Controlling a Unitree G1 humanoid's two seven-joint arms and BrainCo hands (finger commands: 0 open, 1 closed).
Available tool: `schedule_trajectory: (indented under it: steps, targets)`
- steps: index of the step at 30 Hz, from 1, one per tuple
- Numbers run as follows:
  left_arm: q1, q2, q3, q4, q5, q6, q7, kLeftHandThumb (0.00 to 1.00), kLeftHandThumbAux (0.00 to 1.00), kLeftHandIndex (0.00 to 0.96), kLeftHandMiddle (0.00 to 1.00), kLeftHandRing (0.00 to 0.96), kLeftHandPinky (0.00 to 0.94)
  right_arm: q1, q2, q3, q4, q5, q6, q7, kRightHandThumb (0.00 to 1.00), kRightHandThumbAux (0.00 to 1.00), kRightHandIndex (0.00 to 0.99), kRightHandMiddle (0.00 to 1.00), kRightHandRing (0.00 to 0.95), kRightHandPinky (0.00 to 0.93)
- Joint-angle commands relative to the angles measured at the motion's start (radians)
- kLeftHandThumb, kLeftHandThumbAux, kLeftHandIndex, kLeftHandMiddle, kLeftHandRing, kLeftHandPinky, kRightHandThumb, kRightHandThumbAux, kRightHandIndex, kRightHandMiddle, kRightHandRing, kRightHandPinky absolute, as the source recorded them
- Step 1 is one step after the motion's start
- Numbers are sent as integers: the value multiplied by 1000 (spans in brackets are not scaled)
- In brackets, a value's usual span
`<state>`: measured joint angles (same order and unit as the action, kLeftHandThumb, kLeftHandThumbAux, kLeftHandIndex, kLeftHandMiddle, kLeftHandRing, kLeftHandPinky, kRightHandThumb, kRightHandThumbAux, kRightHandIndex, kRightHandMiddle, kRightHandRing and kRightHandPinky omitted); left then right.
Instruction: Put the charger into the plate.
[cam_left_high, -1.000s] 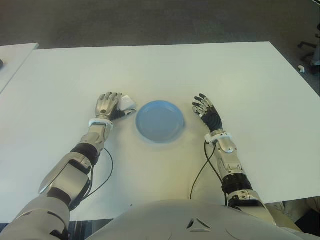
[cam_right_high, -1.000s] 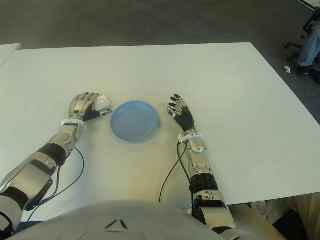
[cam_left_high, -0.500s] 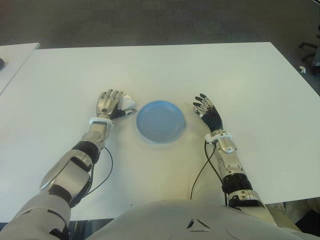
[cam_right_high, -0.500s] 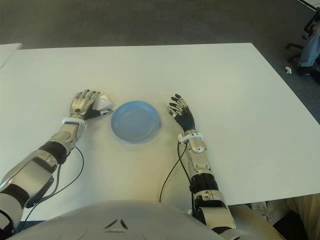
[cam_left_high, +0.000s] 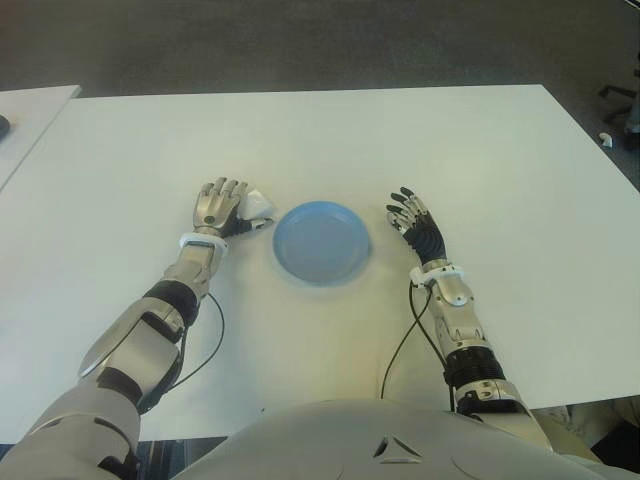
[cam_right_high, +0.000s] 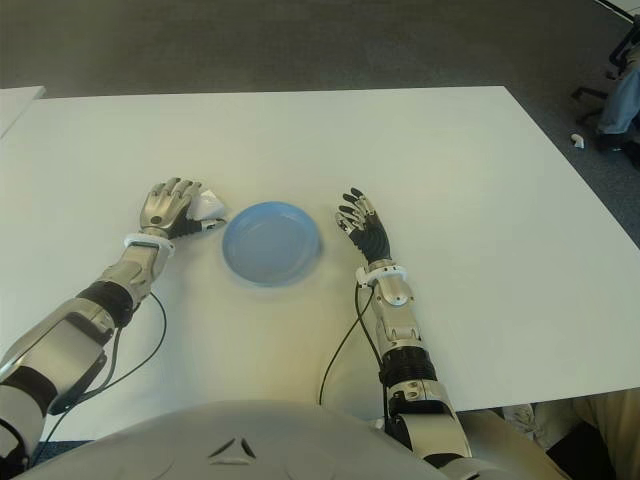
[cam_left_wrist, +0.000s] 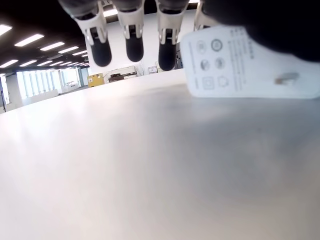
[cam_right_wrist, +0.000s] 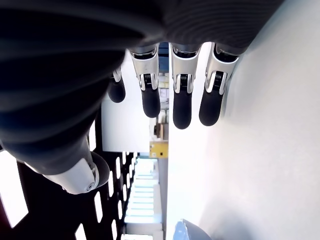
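Charger (cam_left_high: 257, 206) beside left hand (cam_left_high: 217, 207)

Looks like an office: wide white bench (cam_left_high: 400, 150), grey carpet floor (cam_left_high: 300, 45), rolling chair base (cam_left_high: 620, 95) at 2 o'clock, ceiling strip lights (cam_left_wrist: 30, 40).

chargers: one white charger (cam_left_high: 256, 206) is lying
plates: one blue plate (cam_left_high: 321, 243) is sitting
hands: two are showing
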<state>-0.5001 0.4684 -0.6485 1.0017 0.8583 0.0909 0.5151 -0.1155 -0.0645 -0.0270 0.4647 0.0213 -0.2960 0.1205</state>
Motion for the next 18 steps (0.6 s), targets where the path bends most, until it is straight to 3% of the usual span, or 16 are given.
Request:
schedule_trajectory:
  steps: [1, 4, 5, 7, 11, 18]
  targets:
    - [46, 3, -30, 23, 28, 8, -47, 227, 186, 79, 125, 107, 155, 22, -2, -3, 23, 4, 29, 3, 26, 666, 29, 168, 203, 233]
    - [49, 8, -29, 14, 27, 6, -48, 236, 195, 100, 141, 123, 167, 21, -1, -3, 22, 5, 29, 5, 30, 670, 30, 170, 205, 235]
    - [50, 10, -28, 9, 26, 5, -49, 250, 213, 125, 232, 226, 250, 21, -1, -3, 22, 5, 28, 5, 32, 671, 30, 170, 204, 234]
    - [52, 13, -27, 3, 25, 2, -48, 277, 245, 160, 337, 340, 349, 22, -1, -3, 22, 6, 29, 6, 34, 674, 29, 169, 203, 232]
    - [54, 19, -20, -6, 16, -18, -49, 377, 337, 253, 507, 500, 504, 22, 1, -4, 22, 9, 29, 7, 36, 680, 24, 164, 199, 225]
    - [64, 28, 21, -40, -25, -62, -63, 485, 431, 359, 613, 587, 577, 22, 2, -4, 22, 4, 28, -2, 28, 684, 18, 160, 194, 219]
